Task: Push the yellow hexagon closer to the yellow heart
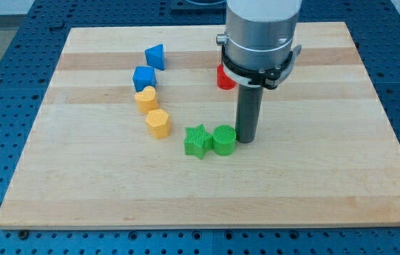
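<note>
The yellow hexagon (158, 122) lies left of the board's middle. The yellow heart (145, 98) sits just above and slightly left of it, with a narrow gap between them. My tip (246, 139) rests on the board right of centre, touching the right side of the green cylinder (224, 139). The tip is well to the right of both yellow blocks. The arm's grey body hangs above the rod.
A green star (198, 140) sits against the green cylinder's left side. A blue cube (144, 76) and a blue wedge-like block (155, 55) stand above the heart. A red block (225, 76) is partly hidden behind the arm. The wooden board (328, 184) ends at all four sides.
</note>
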Tool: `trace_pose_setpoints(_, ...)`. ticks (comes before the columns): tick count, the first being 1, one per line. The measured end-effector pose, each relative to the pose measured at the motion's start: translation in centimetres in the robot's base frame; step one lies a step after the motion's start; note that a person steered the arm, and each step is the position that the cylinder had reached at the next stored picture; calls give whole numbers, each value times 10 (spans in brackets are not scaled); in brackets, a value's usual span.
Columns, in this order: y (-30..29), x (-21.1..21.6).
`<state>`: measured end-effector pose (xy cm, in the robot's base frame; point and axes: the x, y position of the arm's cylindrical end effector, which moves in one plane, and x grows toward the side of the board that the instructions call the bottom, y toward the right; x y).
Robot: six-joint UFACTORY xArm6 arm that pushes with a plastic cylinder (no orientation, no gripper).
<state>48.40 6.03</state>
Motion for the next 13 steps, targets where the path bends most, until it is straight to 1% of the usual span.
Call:
trace_pose_setpoints(1,19,-23)
trace_pose_setpoints(2,19,-61)
trace_pose_setpoints(3,3,-82)
trace_pose_setpoints(6,-78,-78)
trace_pose_setpoints(8,-84,-125)
trace_pose_setpoints(10,-114,-125)
trace_pose_setpoints(11,-128,-114)
trace_pose_setpoints(12,-139,-81)
trace_pose_setpoints(13,-148,-63)
